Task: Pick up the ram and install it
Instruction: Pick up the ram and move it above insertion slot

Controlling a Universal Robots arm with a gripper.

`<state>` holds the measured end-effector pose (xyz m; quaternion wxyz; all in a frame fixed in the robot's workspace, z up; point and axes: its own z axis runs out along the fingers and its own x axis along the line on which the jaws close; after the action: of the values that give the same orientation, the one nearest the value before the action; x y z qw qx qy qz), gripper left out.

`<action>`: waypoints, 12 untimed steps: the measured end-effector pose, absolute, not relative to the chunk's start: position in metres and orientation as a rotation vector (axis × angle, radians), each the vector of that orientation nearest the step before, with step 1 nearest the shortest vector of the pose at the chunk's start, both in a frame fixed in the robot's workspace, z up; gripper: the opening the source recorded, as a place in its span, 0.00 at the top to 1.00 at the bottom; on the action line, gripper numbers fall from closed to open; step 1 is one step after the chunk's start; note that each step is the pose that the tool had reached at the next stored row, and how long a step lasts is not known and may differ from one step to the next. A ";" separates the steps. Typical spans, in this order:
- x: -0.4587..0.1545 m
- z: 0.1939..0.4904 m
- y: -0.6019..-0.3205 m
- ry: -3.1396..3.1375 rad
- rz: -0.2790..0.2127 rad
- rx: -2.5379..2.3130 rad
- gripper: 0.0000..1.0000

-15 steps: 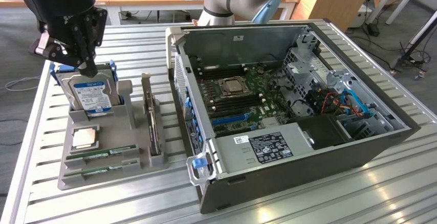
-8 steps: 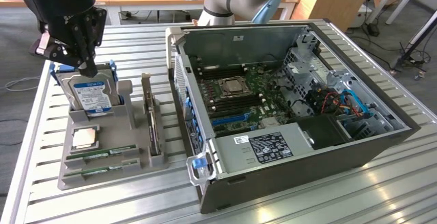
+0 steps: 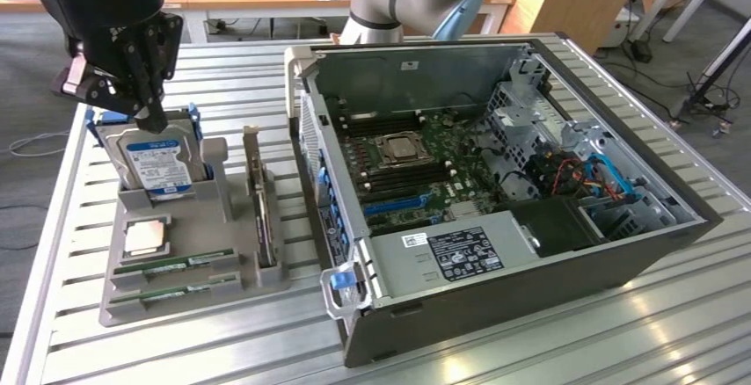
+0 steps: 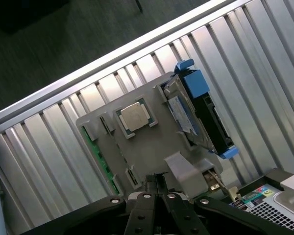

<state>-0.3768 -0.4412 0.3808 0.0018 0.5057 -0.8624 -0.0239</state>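
Note:
Two ram sticks stand on their long edges in the front slots of a grey holder [image 3: 235,271], one [image 3: 176,265] just behind the other [image 3: 174,294]. In the wrist view a green ram edge [image 4: 99,159] runs along the holder's [image 4: 152,147] side. My gripper [image 3: 153,119] hangs above the back of the holder, over the upright hard drive [image 3: 158,163], well away from the ram. Its fingers [image 4: 157,181] are shut together with nothing between them.
A square silver CPU [image 3: 147,237] [image 4: 135,117] sits in the holder between the hard drive [image 4: 201,110] and the ram. An upright card [image 3: 258,200] stands on the holder's right side. The open computer case [image 3: 657,227] with its motherboard [image 3: 423,174] lies to the exterior view's right. The slatted metal table [image 3: 176,350] ends close by at the left.

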 end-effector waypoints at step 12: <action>-0.377 0.381 -0.441 -2.666 -0.075 1.652 0.89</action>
<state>-0.3768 -0.4413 0.3807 0.0024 0.5265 -0.8498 -0.0239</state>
